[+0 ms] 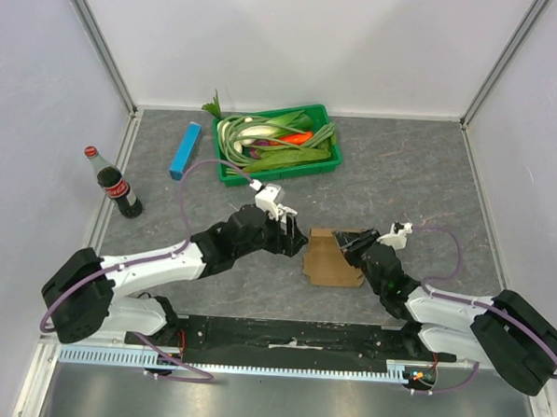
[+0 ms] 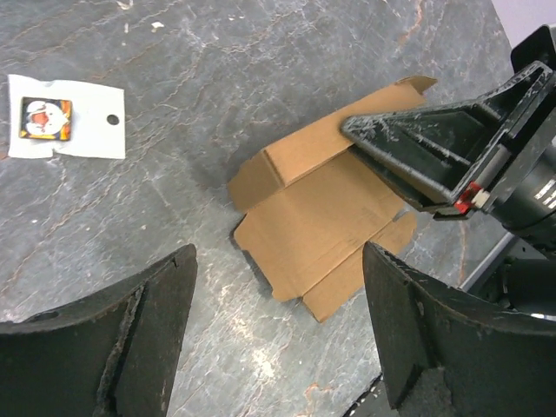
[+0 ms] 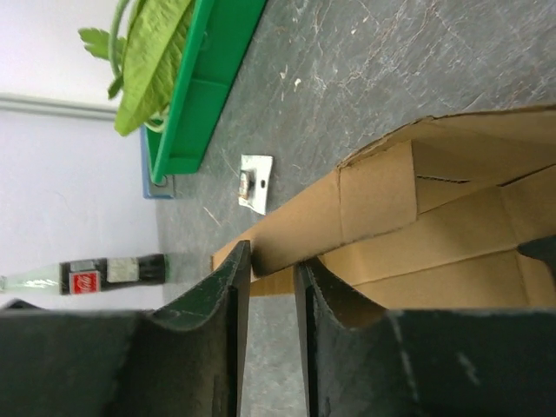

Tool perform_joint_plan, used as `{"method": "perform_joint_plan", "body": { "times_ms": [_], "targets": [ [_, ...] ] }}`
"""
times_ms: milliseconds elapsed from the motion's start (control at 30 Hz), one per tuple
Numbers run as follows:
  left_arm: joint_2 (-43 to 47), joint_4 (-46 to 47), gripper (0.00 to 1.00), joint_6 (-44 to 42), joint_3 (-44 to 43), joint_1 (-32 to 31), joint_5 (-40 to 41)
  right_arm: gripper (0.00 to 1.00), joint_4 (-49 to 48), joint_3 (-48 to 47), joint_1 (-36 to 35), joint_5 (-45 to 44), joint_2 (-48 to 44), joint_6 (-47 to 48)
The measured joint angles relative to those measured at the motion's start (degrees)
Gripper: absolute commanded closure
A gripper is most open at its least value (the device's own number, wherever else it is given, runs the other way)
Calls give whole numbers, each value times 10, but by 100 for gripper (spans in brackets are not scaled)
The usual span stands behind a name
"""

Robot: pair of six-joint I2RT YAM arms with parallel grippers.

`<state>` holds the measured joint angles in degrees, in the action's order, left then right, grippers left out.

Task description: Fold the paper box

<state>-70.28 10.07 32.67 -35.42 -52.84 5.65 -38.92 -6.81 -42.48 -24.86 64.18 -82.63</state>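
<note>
The paper box (image 1: 333, 264) is a flat brown cardboard piece lying on the grey table between my two arms, with one long flap raised. In the left wrist view the paper box (image 2: 317, 217) lies just ahead of my left gripper (image 2: 278, 261), which stands wide open and apart from it. My left gripper (image 1: 296, 236) is at the card's left edge. My right gripper (image 1: 350, 242) is at its far right corner. In the right wrist view the right gripper (image 3: 273, 254) has its jaws a little apart around the end of the raised flap (image 3: 330, 217), with a gap showing beside the card.
A green tray (image 1: 280, 172) of vegetables stands at the back. A slim blue box (image 1: 184, 150) lies to its left, and a cola bottle (image 1: 119, 186) stands near the left wall. A small white card (image 2: 65, 117) lies on the table beyond the cardboard.
</note>
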Motion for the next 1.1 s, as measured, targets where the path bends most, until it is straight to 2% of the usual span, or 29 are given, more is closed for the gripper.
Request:
{"method": "perform_joint_plan", "body": {
  "times_ms": [33, 133, 200, 267, 433, 567, 667, 733, 833, 967, 1100],
  "targets": [
    [-11, -7, 21, 0, -12, 3, -8, 45, 4, 0, 4, 11, 0, 16],
    [-37, -27, 20, -8, -47, 14, -38, 26, 50, -13, 8, 35, -19, 56],
    [-50, -44, 20, -28, -73, 18, -54, 17, 105, -36, 10, 49, -49, 85],
    [-63, -59, 19, -52, -98, 19, -63, 2, 161, -63, 11, 59, -87, 108],
    [-109, -91, 19, -127, -174, 27, -79, 2, 313, -133, 30, 90, -177, 164],
    [-162, -106, 22, -193, -225, 33, -107, 2, 447, -186, 49, 111, -213, 250],
    [-208, -113, 33, -234, -256, 34, -123, 2, 551, -228, 61, 111, -222, 312],
    [-236, -113, 33, -248, -271, 34, -124, 2, 615, -256, 70, 103, -227, 341],
    [-241, -63, 31, -249, -240, 30, -115, 2, 675, -299, 91, 91, -225, 375],
    [-196, 38, 28, -245, -113, -1, -49, 2, 710, -351, 145, 97, -180, 416],
    [-196, 75, 28, -244, -80, -40, -7, 2, 713, -360, 203, 129, -126, 449]
  ]
}}
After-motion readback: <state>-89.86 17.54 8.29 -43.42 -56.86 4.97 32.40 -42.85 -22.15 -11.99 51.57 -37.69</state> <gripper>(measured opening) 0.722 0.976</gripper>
